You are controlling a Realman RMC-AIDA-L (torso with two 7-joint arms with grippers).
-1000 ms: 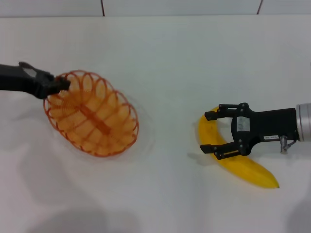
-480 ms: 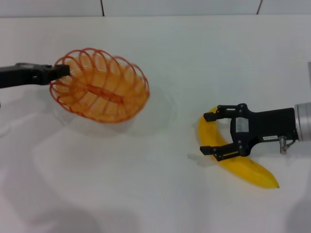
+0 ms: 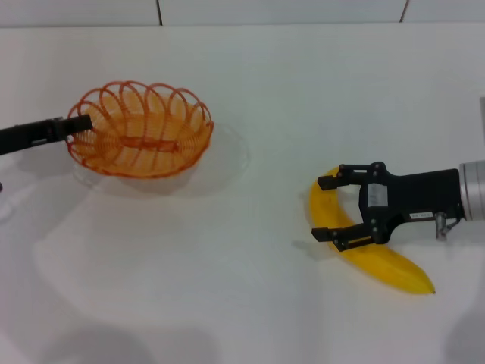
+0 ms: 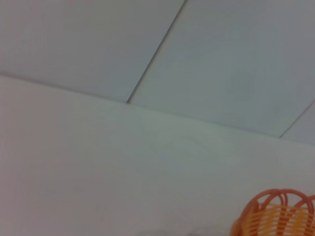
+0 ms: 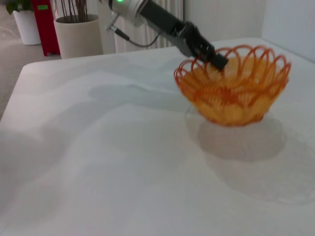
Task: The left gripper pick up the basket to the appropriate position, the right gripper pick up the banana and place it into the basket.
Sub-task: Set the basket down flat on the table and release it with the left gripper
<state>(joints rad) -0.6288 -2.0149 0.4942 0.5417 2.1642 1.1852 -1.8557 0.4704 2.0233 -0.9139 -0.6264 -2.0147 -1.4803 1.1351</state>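
The orange wire basket (image 3: 141, 140) hangs above the white table at the far left, held level by its rim. My left gripper (image 3: 78, 125) is shut on that rim at the basket's left end. In the right wrist view the basket (image 5: 235, 87) floats over its shadow with the left gripper (image 5: 215, 60) clamped on the rim. The basket's edge also shows in the left wrist view (image 4: 275, 216). The yellow banana (image 3: 364, 246) lies on the table at the right. My right gripper (image 3: 327, 208) is open, its fingers straddling the banana's upper curved part.
The white table (image 3: 242, 303) ends at a tiled wall at the back. In the right wrist view a plant pot (image 5: 78, 29) and a red object (image 5: 44, 24) stand on the floor beyond the table's left edge.
My left gripper has carried the basket back and levelled it from a tilted pose. The right gripper and banana have not moved.
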